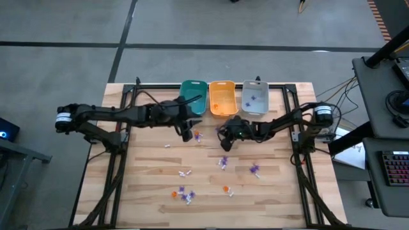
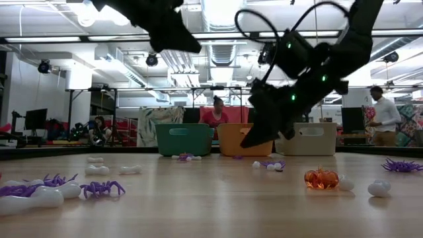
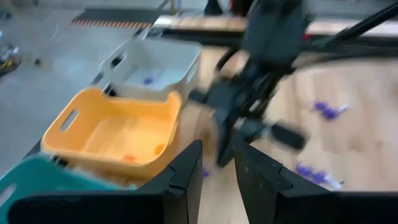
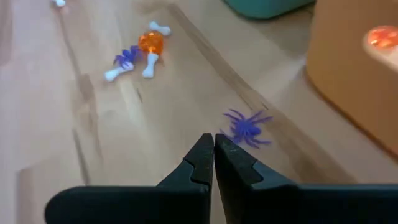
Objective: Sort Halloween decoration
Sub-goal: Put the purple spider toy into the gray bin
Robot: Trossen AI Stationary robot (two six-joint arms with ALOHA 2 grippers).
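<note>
Small orange, purple and white trinkets lie scattered on the wooden table (image 1: 147, 185): purple spiders (image 1: 255, 169), white bones (image 1: 185, 172), an orange pumpkin (image 2: 321, 178). My left gripper (image 1: 187, 134) hovers just in front of the teal bin (image 1: 193, 96), its fingers (image 3: 186, 180) a narrow gap apart most likely with something small between them. My right gripper (image 1: 225, 142) hangs shut in front of the orange bin (image 1: 222, 97). A purple spider (image 4: 247, 127) lies on the wood just beyond its tips (image 4: 214, 148). A pumpkin with bones (image 4: 150, 42) lies farther off.
Teal, orange and grey bins (image 1: 254, 97) stand side by side at the far edge. The grey one holds purple pieces and the orange one an orange piece (image 3: 127, 158). A black frame rails the table's sides. People sit and stand in the room behind (image 2: 215, 116).
</note>
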